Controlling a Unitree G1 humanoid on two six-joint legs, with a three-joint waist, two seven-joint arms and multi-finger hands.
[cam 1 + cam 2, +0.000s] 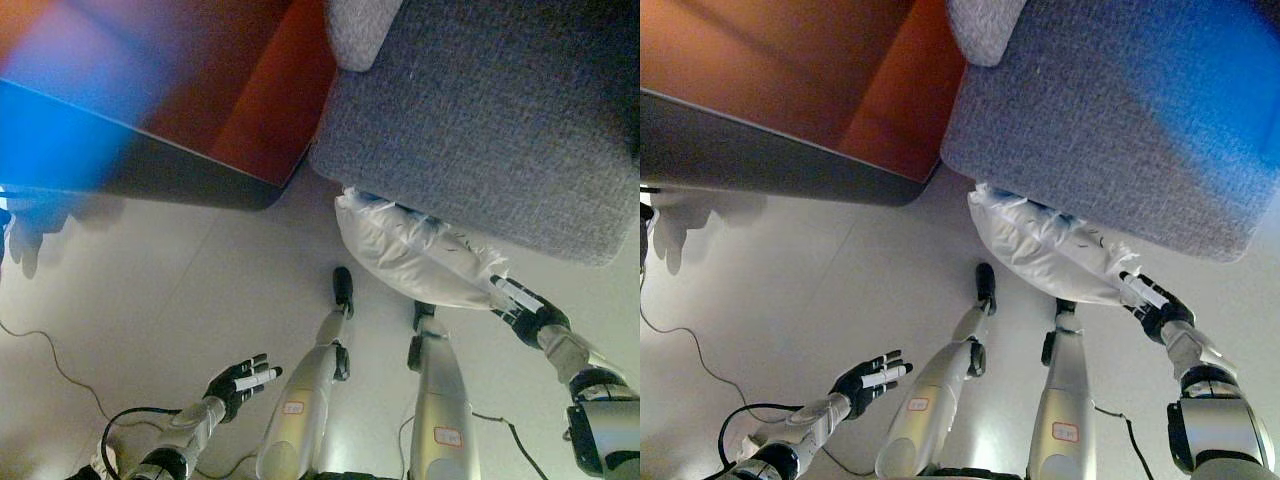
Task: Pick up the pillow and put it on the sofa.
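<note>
A white pillow (405,250) lies on the floor against the front of the grey sofa (500,120), partly tucked under its edge. My right hand (522,305) touches the pillow's lower right end with its fingers straight along it. My left hand (240,382) hangs low at the left, fingers spread and empty, well away from the pillow. The pillow (1040,245) and right hand (1152,300) also show in the right eye view.
A red-brown cabinet (250,90) with a dark base stands to the left of the sofa. A light grey cushion (358,30) rests on the sofa's left end. A thin cord (45,355) lies on the pale floor at the left.
</note>
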